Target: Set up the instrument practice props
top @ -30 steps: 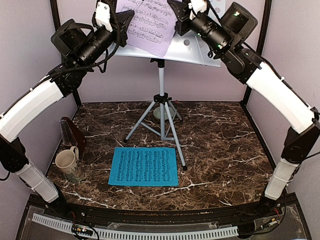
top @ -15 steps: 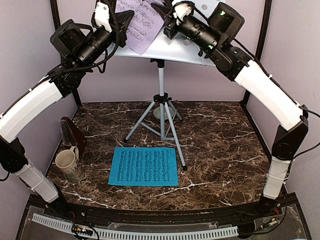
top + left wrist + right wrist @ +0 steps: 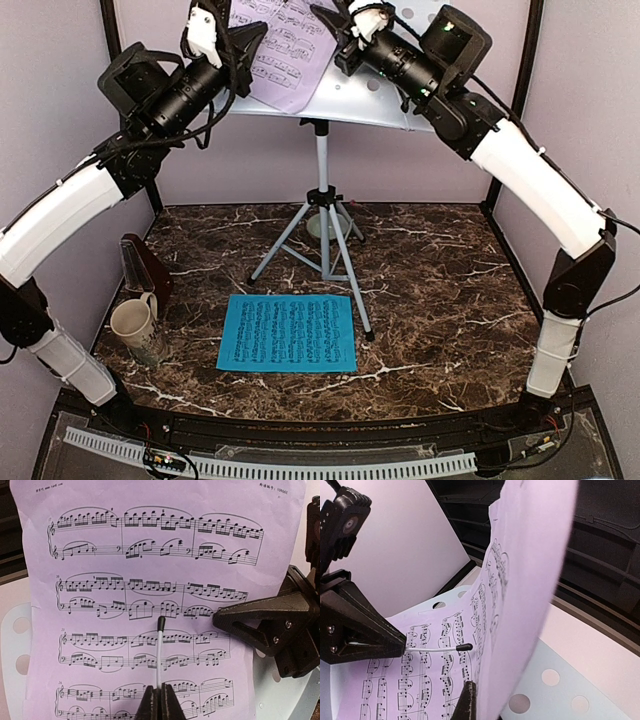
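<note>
Top external view has both arms raised to the tray (image 3: 400, 105) of the stand (image 3: 322, 170), which stands on its tripod at the back of the bench (image 3: 440, 290). The lilac sheet (image 3: 290, 60) lies against the tray, skewed toward its left half. The blue sheet (image 3: 288, 332) lies flat on the bench in front of the tripod. The metronome (image 3: 140, 265) sits at the bench's left edge, just behind a mug (image 3: 132, 325).

The step in hand looks like seating the lilac sheet on the tray. In the left wrist view the left tool (image 3: 160, 702) is closed on a thin white wire (image 3: 159, 650) with a black tip, which lies across the printed face of the page. It looks like the stand's page retainer. The right tool (image 3: 219, 619) has its jaws together at the sheet's right side. From the right wrist view it appears to pinch the paper there, since that edge curls up off the tray, though the contact itself is partly hidden.

Next, I judge, the right tool must lay the curled edge flat and square the page on the tray. Then the wire can press it down before either tool lets go. The paper is limp and would slide or buckle if released early. The blue sheet and metronome already rest on the bench.
</note>
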